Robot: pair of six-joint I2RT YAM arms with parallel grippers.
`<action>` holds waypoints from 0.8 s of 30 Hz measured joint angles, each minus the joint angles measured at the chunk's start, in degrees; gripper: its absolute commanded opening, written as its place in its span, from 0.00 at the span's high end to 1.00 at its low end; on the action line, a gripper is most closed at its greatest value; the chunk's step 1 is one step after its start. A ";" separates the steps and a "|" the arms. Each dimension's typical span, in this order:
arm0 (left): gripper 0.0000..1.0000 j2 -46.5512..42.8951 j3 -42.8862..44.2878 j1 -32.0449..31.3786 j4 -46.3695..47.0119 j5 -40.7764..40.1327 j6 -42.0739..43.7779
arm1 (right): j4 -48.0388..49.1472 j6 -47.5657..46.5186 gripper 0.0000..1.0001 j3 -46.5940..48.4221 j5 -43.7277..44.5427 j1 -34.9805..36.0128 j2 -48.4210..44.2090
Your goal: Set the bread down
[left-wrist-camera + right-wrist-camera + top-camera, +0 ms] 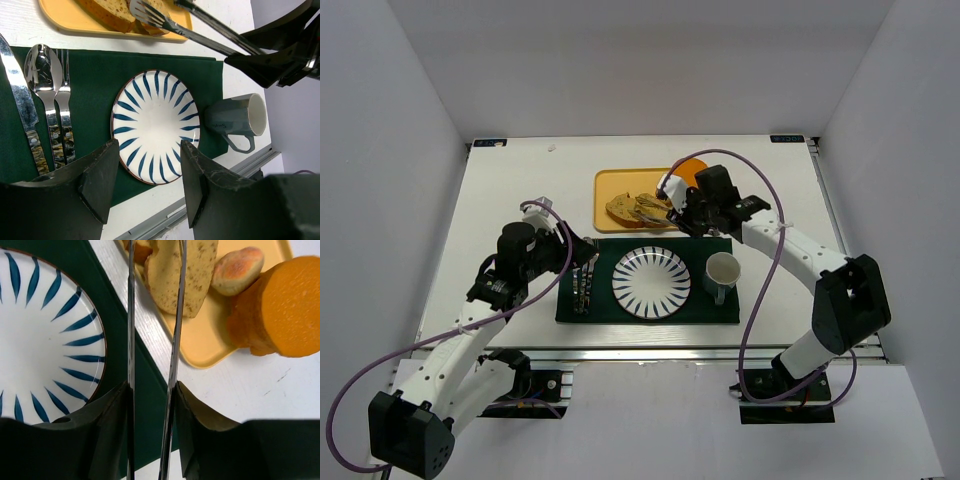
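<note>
Golden bread [197,275] — beneath tongs [173,365] (right tool [151,390])

Striped plate [651,282] top open, mug [722,272] just right, cutlery [583,287] left, tongs [200,38] over bread [197,275], orange cylinder [285,305] nearby

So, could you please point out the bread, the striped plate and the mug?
the bread [199,272]: right wrist view, speckled face of one slice.
the striped plate [156,125]: left wrist view, bare white centre.
the mug [231,121]: left wrist view, grey side wall.

White table [520,180]: green mat [705,315], yellow tray [610,185]
</note>
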 measured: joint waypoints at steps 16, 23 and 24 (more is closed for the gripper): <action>0.38 -1.03 0.00 0.00 -0.59 -0.92 0.00 | -0.74 -0.39 0.88 -2.91 0.35 0.04 -4.04; 0.39 -1.05 -0.15 0.00 -0.50 -0.96 0.00 | -5.18 -2.71 0.88 -5.14 -5.92 0.09 -17.99; 0.38 -1.03 -0.15 0.00 -0.50 -0.96 0.00 | -6.43 -3.21 0.88 -5.22 -6.86 0.09 -19.54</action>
